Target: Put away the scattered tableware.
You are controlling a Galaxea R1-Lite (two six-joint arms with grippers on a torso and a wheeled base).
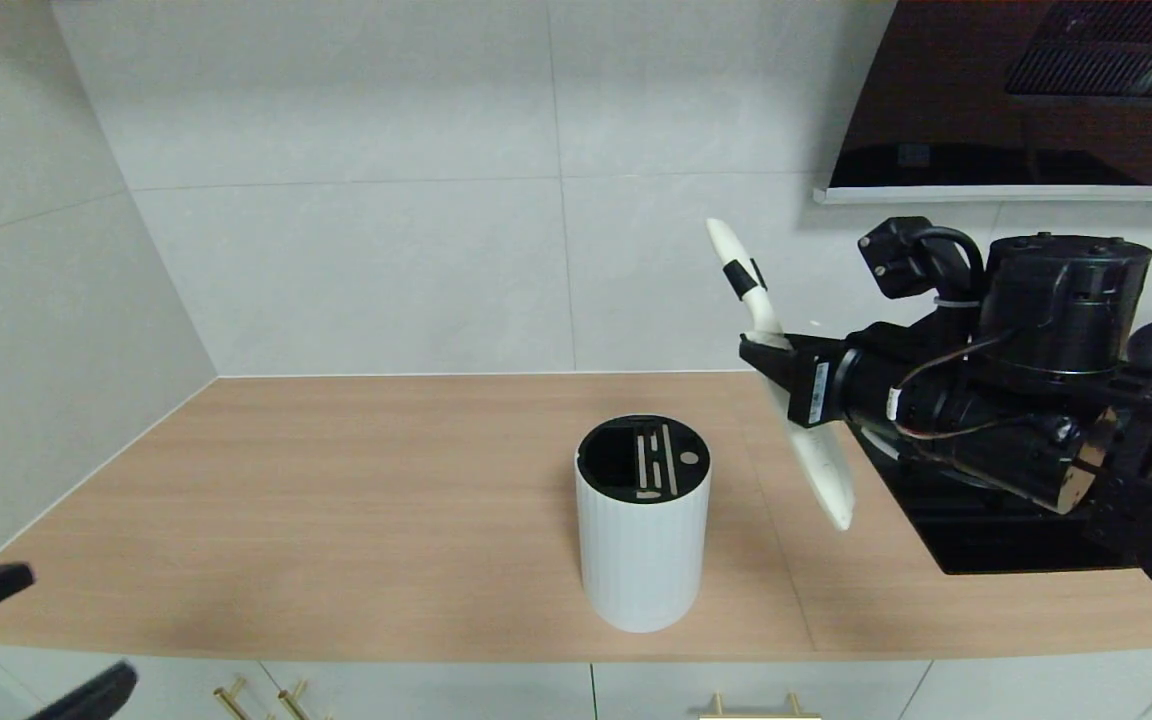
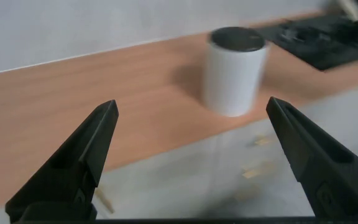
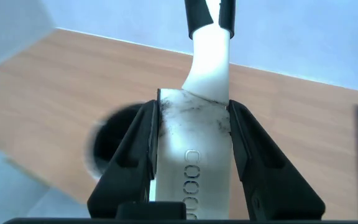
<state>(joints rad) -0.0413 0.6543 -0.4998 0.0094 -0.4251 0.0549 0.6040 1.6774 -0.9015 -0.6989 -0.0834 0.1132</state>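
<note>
- We take the white utensil holder [image 1: 643, 540] as our landmark. It stands upright on the wooden counter [image 1: 336, 500], close to the counter's front edge. Its black slotted top faces up.
- Left of the holder, a wide stretch of wood runs out to the side wall. Behind it, the counter goes back a good way to the tiled wall [image 1: 386, 250].
- Right of the holder, a narrower strip of wood ends at the edge of a black cooktop [image 1: 996, 545] set into the counter.
- The right gripper [image 1: 771, 355] hangs above and to the right of the holder, over that strip. Its jaws are clamped on the white spatula [image 1: 824, 470].
- The spatula is tilted. Its blade points down toward the counter and its black-banded handle points up toward the wall. It is apart from the holder and higher than its rim.
- In the right wrist view, the spatula [image 3: 207, 56] sits tight between the fingers [image 3: 135, 155]. The holder's dark opening [image 3: 114, 146] lies beyond them.
- The left gripper [image 1: 36, 640] sits well to the left of the holder, off the counter's front edge, with its jaws wide apart and nothing between them.
- A dark range hood [image 1: 936, 100] hangs on the wall above and to the right of the holder. Brass cabinet handles [image 1: 246, 700] sit below the front edge.
</note>
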